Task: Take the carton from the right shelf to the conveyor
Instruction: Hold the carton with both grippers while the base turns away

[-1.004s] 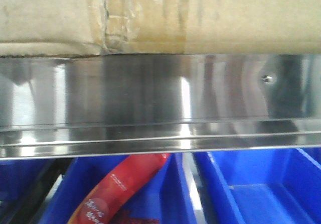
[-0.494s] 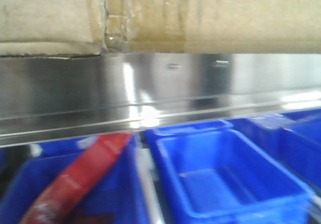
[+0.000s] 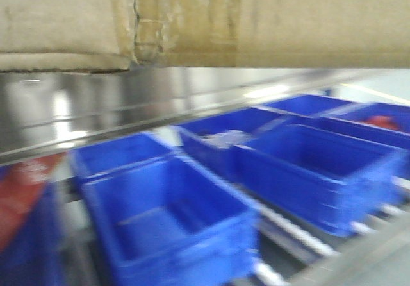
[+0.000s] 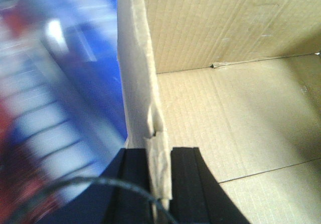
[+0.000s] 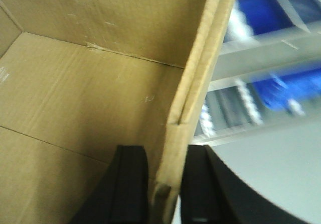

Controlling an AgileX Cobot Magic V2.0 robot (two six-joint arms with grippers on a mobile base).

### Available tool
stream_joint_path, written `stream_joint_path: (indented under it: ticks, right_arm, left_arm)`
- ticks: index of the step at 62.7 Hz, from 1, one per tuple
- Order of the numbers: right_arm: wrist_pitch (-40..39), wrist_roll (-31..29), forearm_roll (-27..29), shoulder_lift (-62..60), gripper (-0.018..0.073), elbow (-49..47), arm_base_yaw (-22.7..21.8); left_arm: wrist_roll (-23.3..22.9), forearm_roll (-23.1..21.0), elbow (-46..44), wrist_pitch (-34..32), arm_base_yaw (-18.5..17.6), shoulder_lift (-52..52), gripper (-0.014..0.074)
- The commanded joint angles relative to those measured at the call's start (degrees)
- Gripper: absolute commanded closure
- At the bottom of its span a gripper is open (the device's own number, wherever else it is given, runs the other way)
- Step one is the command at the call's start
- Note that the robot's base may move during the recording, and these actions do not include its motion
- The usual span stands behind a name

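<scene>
1. Swung since a second ago: in the front view the right shelf's [image 3: 96,106] steel lip, which then crossed the frame level, now slants up to the right; the blue bins [image 3: 173,228] below it show from a new angle and in greater number; the red packet [image 3: 19,190] has gone from the lower middle to the left edge; the carton [image 3: 256,23] keeps its place along the top; the whole view is motion-blurred.
2. Left fingers [image 4: 134,184]: closed narrow on the carton's upright side wall [image 4: 138,83], one black finger outside and one inside; the cardboard edge fills the gap between them and both pads press on it.
3. Right fingers [image 5: 129,184]: the same pinch on the opposite wall [image 5: 195,83], one finger inside the box and one outside, with the wall edge clamped between them.
4. Arm pose: each wrist view looks along its fingers and down the gripped wall, with the bare corrugated floor and a far inner wall in sight; a dark cable [image 4: 75,184] loops across the lower left of the left wrist view.
5. Carton position: gripped at both side walls; in the front view its lower edge lies directly above the shelf lip; touching or lifted, cannot tell.
6. Backgrounds of both wrist views: blurred blue and grey, not readable.
</scene>
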Motion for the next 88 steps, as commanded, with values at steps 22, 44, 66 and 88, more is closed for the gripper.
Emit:
stream_joint_path:
  ticks: [22, 44, 66, 88]
  right_arm:
    - [0.6, -1.9, -2.1, -1.4, 0.0629, 0.0, -0.4]
    - [0.6, -1.9, -2.1, -1.4, 0.0629, 0.0, -0.4]
    - [0.6, -1.9, -2.1, -1.4, 0.0629, 0.0, -0.4]
    - [0.6, -1.9, -2.1, -1.4, 0.0629, 0.0, -0.4]
  left_arm:
    - [0.4, 3.2, -0.2, -2.0, 0.1, -0.9, 0.0604]
    - [0.4, 3.2, -0.2, -2.0, 0.1, -0.9, 0.0604]
    - [0.4, 3.2, -0.2, -2.0, 0.1, -0.9, 0.0604]
    - [0.4, 3.3, -0.2, -2.0, 0.1, -0.9, 0.0604]
